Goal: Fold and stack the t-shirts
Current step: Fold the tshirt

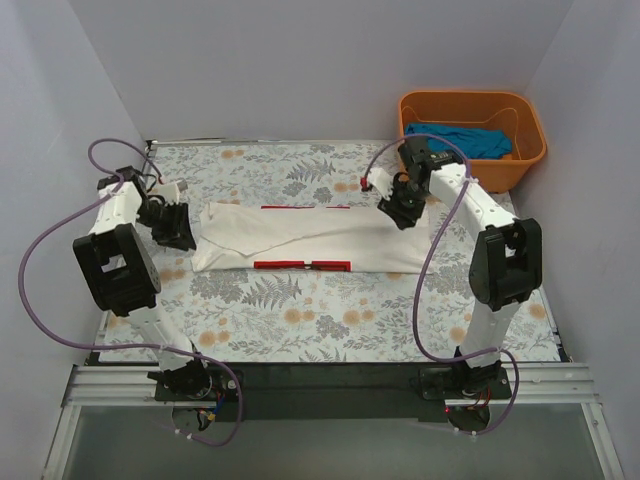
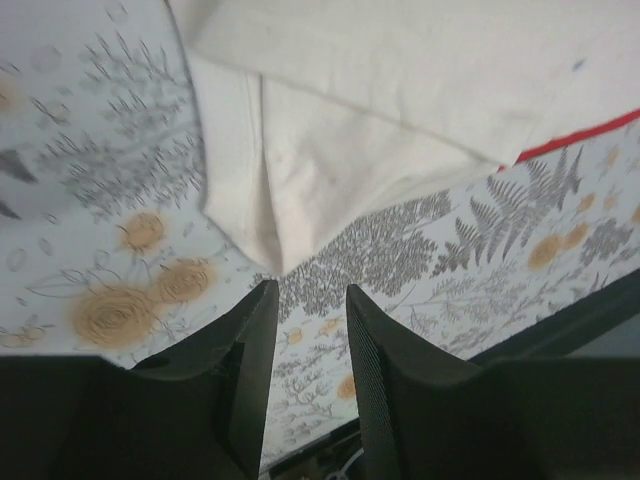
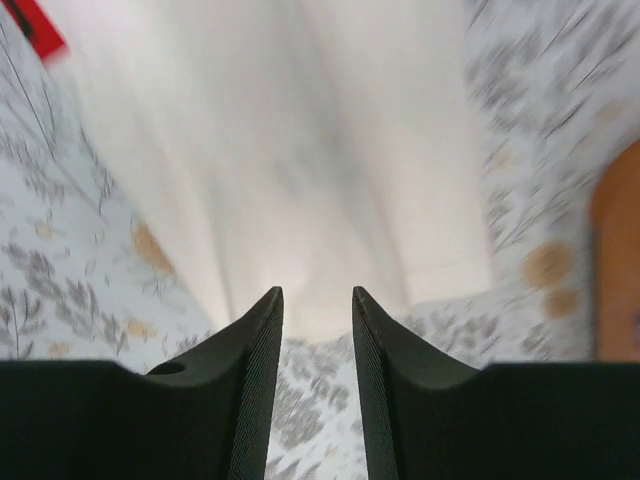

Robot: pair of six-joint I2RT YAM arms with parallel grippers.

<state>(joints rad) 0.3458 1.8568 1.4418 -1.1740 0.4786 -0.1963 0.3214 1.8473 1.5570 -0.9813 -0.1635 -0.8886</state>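
The large white t-shirt (image 1: 310, 238) with red trim lies folded into a long band across the middle of the table. My left gripper (image 1: 182, 232) is open and empty at its left end; in the left wrist view the shirt's corner (image 2: 300, 180) lies just beyond the gripper (image 2: 311, 290). My right gripper (image 1: 400, 212) is open and empty over the shirt's right end; the right wrist view shows the white cloth (image 3: 300, 150) just ahead of the gripper (image 3: 317, 295). The teal-blue t-shirt (image 1: 460, 138) lies in the orange basket. The red t-shirt is out of view.
The orange plastic basket (image 1: 527, 150) stands at the back right corner, its edge showing in the right wrist view (image 3: 618, 260). The floral tablecloth (image 1: 300, 320) covers the table. White walls close in the left, back and right sides.
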